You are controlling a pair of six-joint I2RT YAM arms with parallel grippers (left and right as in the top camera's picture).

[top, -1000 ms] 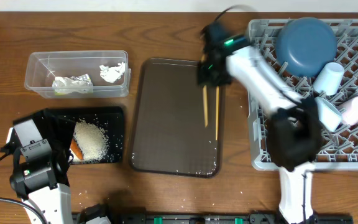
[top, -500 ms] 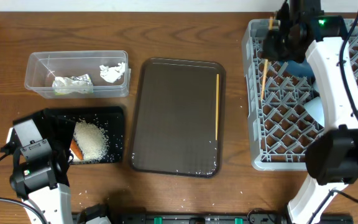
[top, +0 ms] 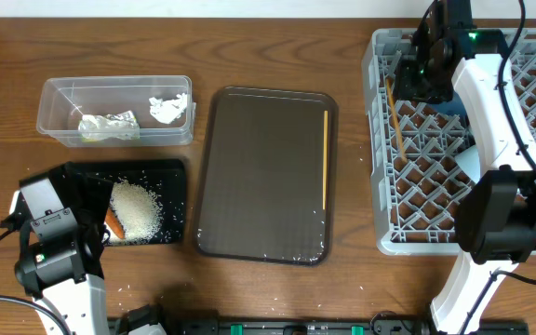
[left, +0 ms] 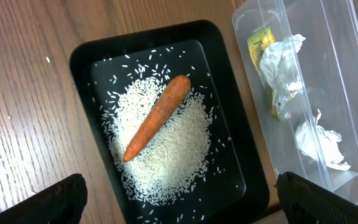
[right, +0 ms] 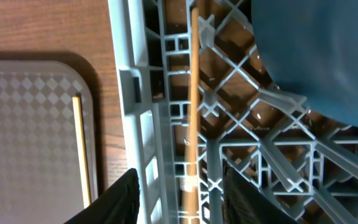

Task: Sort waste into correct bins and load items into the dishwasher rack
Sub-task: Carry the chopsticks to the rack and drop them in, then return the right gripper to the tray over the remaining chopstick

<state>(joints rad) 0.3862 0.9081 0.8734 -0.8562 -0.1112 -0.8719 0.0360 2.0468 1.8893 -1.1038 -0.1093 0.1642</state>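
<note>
My right end effector point(right: 179, 186) hangs partly open over the dishwasher rack point(top: 380, 186), gripping nothing. Its wrist view shows one chopstick point(right: 192, 93) loose between the fingers, in the lattice by the rack wall, I judge so it can't roll. Overhead, the second chopstick point(top: 325, 158) lies on the serving tray point(top: 259, 177); my left end effector point(left: 185, 208) gapes empty.

We see a table point(top: 249, 46) of brown wood, its grain plain under a soft sheen. The rack point(top: 380, 186) on the right looks like moulded grey plastic, matt. The chopstick point(right: 193, 93) in it is pale smooth wood, as is the second chopstick point(top: 325, 158) on the brown tray point(top: 259, 177), whose surface has a fine diamond texture. The tub point(top: 63, 102) is clear glossy plastic, holding crumpled paper tissue point(left: 319, 140), creased silvery foil point(left: 278, 62) and a shiny wrapper point(left: 260, 40). The black tray point(left: 86, 56) is glossy plastic, with dull white rice point(left: 166, 162) and a smooth carrot point(left: 157, 118). The bowl point(right: 316, 56) is smooth, matt dark blue
</note>
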